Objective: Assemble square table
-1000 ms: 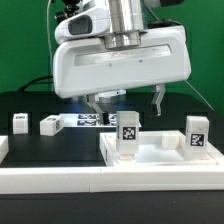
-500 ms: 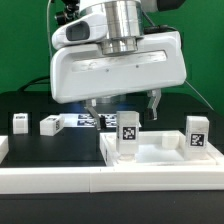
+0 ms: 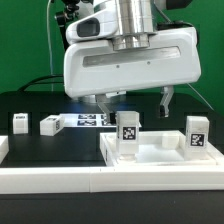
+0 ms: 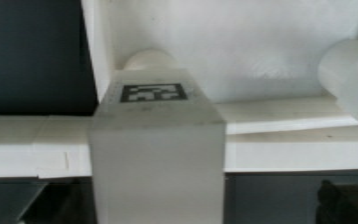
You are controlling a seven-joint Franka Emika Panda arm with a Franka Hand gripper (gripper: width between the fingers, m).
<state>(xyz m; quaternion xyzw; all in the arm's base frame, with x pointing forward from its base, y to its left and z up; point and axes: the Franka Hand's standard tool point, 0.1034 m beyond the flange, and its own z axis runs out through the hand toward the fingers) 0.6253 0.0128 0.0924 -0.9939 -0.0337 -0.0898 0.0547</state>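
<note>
We record the tool (image 3: 132,103) open above the square slab (image 3: 162,153); a tagged leg (image 3: 128,136) stands upright at its edge.

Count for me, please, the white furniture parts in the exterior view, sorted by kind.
Legs: 4
Tabletop: 1
Total: 5
</note>
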